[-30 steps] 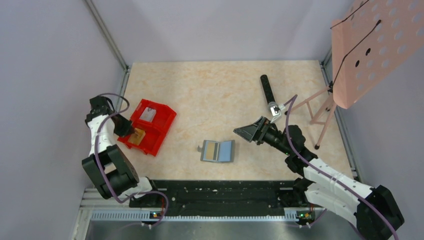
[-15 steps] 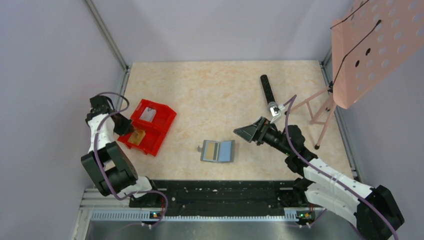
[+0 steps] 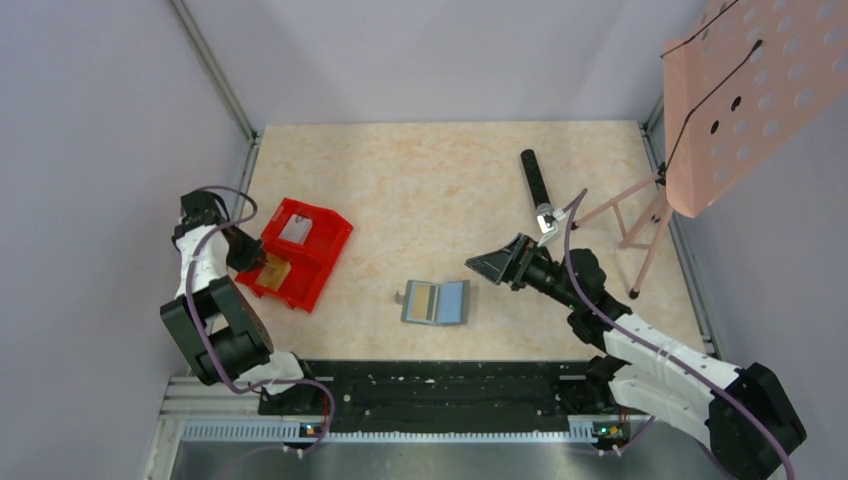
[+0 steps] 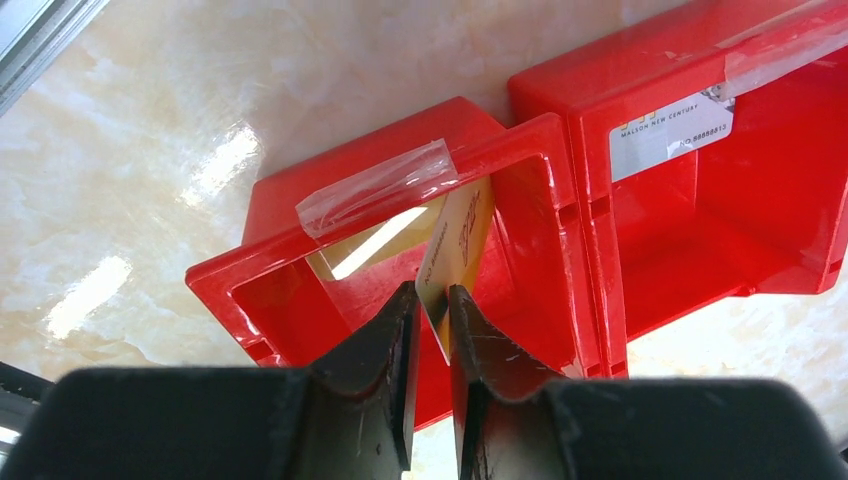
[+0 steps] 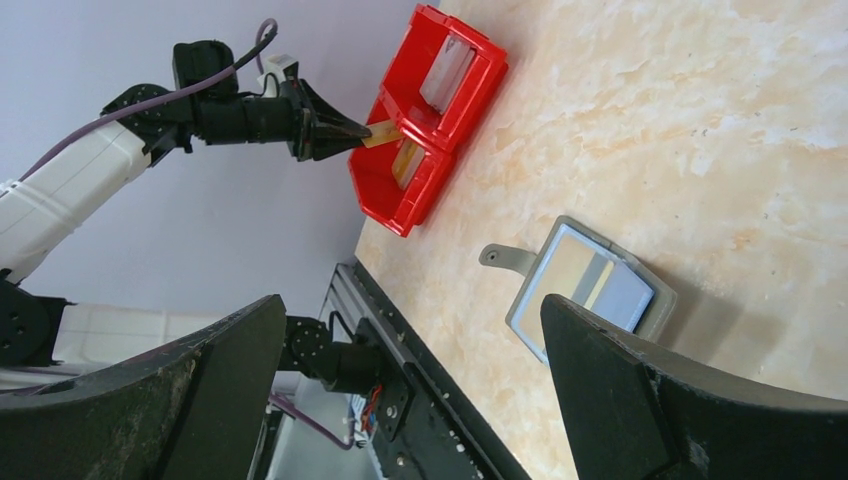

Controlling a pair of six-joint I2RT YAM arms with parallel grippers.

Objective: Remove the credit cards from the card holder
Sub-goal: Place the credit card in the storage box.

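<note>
The grey card holder [image 3: 435, 301] lies open on the table's near middle, with a tan card [image 3: 424, 300] showing in its left panel. It also shows in the right wrist view as the card holder [image 5: 590, 290]. My left gripper [image 3: 255, 262] reaches into the near compartment of the red bin [image 3: 312, 285]. In the left wrist view a cream credit card [image 4: 455, 240] stands on edge between the left gripper's [image 4: 432, 300] narrowly parted fingers. It leans on the right finger, with a slit beside the left one. My right gripper [image 3: 495, 262] hovers wide open right of the holder, holding nothing.
A white-labelled card [image 4: 672, 128] lies in the bin's far compartment, and a yellowish card [image 4: 375, 240] lies in the near one. A black microphone [image 3: 535, 180] rests at the back right. A pink music stand [image 3: 730, 90] stands at the right wall.
The left gripper's jaws have parted slightly around the credit card over the bin. The right arm has barely shifted, and the card holder has stayed put.
</note>
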